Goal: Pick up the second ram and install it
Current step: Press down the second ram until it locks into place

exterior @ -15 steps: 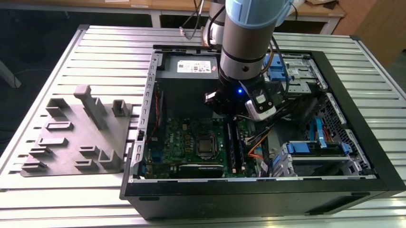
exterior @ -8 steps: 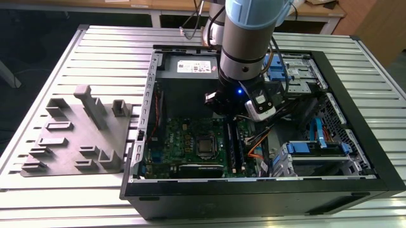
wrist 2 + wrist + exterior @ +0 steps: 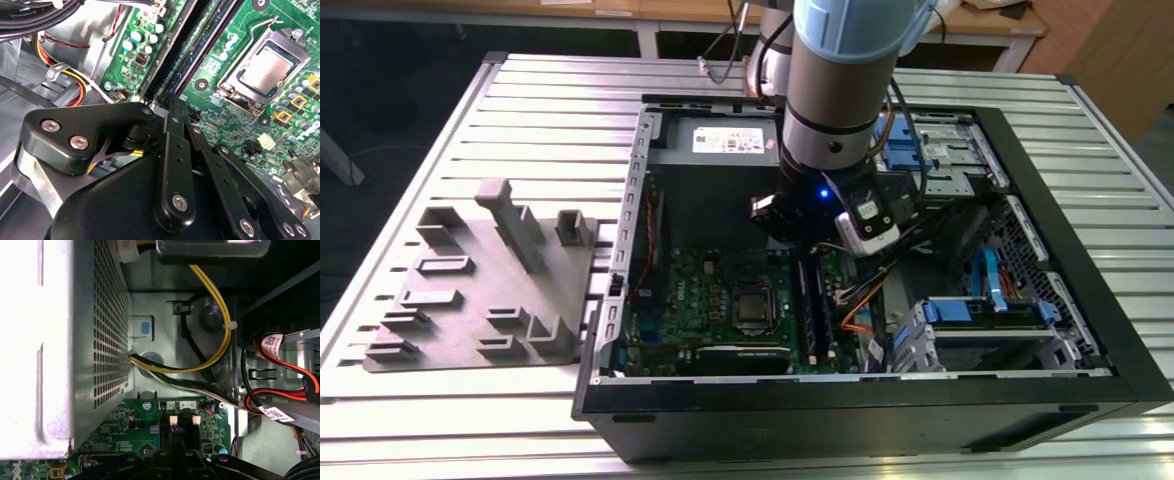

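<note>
Second ram [image 3: 805,300]: exterior view, judged the dark strip standing in the black slots [image 3: 817,315], long axis toward frame bottom, inside the open case [image 3: 1067,330] on the surface [image 3: 520,120]; hand [image 3: 821,248] directly above its upper end.

Second wrist view: hand [image 3: 170,100] drawn narrow at frame centre; ram [image 3: 187,55] runs to upper right. Clamped or not: cannot tell.

First wrist view: hand [image 3: 177,456] at bottom centre, over motherboard [image 3: 135,430].

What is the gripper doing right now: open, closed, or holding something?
Gripper: fingers pressed together over the motherboard's black slots; whether they pinch the second ram cannot be told.
</note>
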### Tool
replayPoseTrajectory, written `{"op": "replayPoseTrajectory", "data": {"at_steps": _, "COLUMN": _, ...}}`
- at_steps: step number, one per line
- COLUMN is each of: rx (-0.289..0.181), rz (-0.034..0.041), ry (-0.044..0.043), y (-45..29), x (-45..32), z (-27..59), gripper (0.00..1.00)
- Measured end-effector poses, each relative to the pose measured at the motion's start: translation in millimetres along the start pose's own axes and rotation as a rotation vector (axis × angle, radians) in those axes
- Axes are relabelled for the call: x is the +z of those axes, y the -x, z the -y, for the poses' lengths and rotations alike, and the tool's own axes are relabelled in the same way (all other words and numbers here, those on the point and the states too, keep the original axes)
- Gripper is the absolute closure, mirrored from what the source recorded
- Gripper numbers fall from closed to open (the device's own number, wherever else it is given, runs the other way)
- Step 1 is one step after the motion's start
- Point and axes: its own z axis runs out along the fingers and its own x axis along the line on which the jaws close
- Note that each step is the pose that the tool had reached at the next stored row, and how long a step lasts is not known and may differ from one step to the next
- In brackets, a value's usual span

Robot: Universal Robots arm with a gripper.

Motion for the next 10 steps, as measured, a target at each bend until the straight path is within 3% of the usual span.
{"op": "replayPoseTrajectory", "data": {"at_steps": 5, "rx": 0.0, "rz": 0.0005, "ry": 0.0014, "y": 0.1, "x": -1.1, "z": -0.2, "gripper": 0.93}}
{"op": "replayPoseTrajectory", "data": {"at_steps": 10, "rx": 0.0, "rz": 0.0002, "ry": 0.0007, "y": 0.6, "x": -11.4, "z": -0.6, "gripper": 0.93}}
